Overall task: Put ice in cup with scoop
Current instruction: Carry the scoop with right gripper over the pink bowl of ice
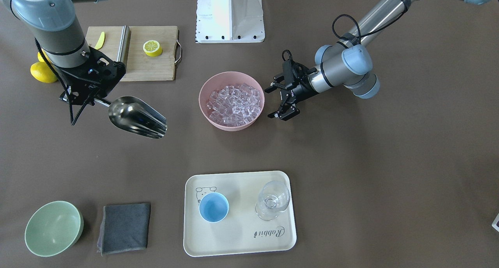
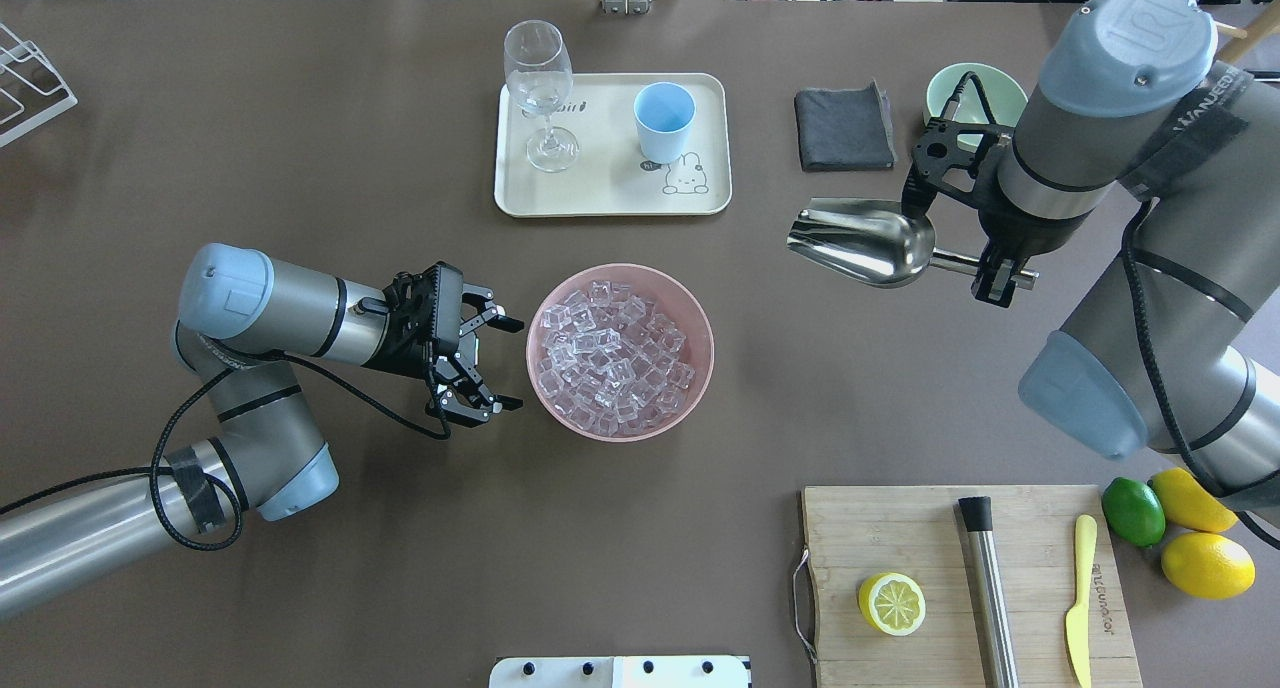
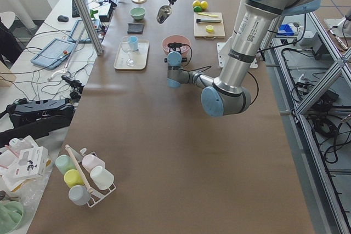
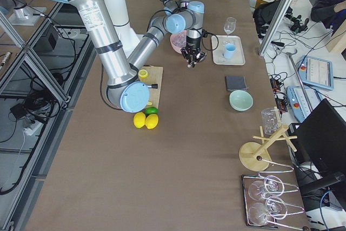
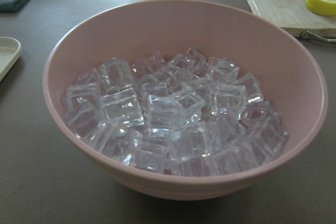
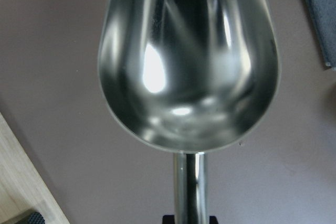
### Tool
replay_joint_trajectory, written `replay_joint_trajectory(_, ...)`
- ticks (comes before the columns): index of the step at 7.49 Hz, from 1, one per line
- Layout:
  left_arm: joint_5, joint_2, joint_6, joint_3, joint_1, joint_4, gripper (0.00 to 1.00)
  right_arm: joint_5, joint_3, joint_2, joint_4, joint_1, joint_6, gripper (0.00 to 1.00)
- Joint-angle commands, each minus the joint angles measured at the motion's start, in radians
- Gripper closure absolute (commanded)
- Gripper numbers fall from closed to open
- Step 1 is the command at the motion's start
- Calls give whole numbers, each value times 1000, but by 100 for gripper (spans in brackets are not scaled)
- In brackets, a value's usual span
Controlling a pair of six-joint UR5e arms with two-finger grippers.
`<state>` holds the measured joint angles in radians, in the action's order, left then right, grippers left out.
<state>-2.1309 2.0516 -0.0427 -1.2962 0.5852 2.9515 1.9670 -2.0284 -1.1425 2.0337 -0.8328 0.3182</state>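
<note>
The ice (image 2: 615,353) fills a pink bowl (image 2: 620,432) at mid-table; it also shows in the left wrist view (image 5: 173,119). The light-blue cup (image 2: 664,120) stands upright and empty on a cream tray (image 2: 600,193). My right gripper (image 2: 985,268) is shut on the rod handle of the steel scoop (image 2: 865,243) and holds it in the air, to the right of the bowl. The scoop's trough (image 6: 189,61) is empty. My left gripper (image 2: 512,363) is open and empty, just left of the bowl, its jaws facing the bowl's side.
A clear stemmed glass (image 2: 540,88) stands on the tray beside the cup. A grey cloth (image 2: 843,126) and a pale green bowl (image 2: 975,88) lie behind the scoop. A cutting board (image 2: 900,528) with a lemon half, steel cylinder and yellow knife is near right.
</note>
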Motion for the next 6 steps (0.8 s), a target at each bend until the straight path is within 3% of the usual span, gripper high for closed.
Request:
replay_joint_trajectory(1,3,1,-2,0,2,3,2,-39,16,186,264,1,106,100)
replay_joint_trajectory(3,3,1,-2,0,4,9,2,10,26,216,309,7,194,100)
replay_joint_trajectory(6,3,1,-3,0,2,9,2,-63,65,274,394,82,211,100)
